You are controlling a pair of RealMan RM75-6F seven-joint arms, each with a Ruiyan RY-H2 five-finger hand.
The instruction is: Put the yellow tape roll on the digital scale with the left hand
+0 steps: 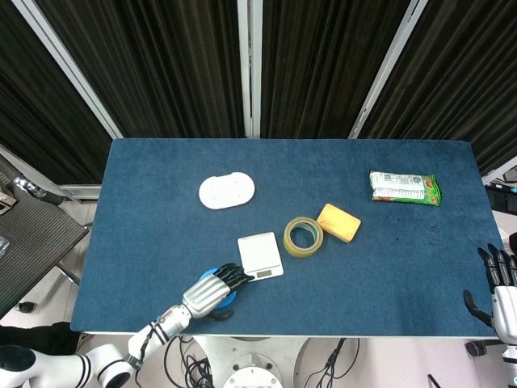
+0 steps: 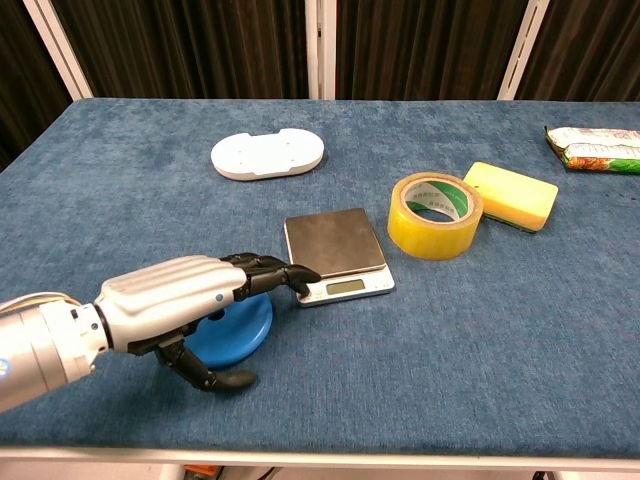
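The yellow tape roll [image 1: 303, 237] [image 2: 434, 215] lies flat on the blue table, just right of the digital scale [image 1: 260, 255] [image 2: 337, 251]. The scale's dark platform is bare. My left hand [image 1: 212, 292] [image 2: 190, 300] hovers over a blue disc at the front left, fingers stretched toward the scale's near left corner and thumb hanging below; it holds nothing. Its fingertips [image 2: 300, 272] end next to the scale's edge, well short of the tape. My right hand [image 1: 502, 293] shows at the right edge of the head view, off the table, fingers apart and empty.
A blue disc [image 2: 232, 325] lies under my left hand. A yellow sponge [image 1: 338, 222] [image 2: 511, 196] sits right of the tape. A white oval plate [image 1: 227, 191] [image 2: 267, 154] is behind the scale. A green snack packet [image 1: 404, 187] lies at the far right.
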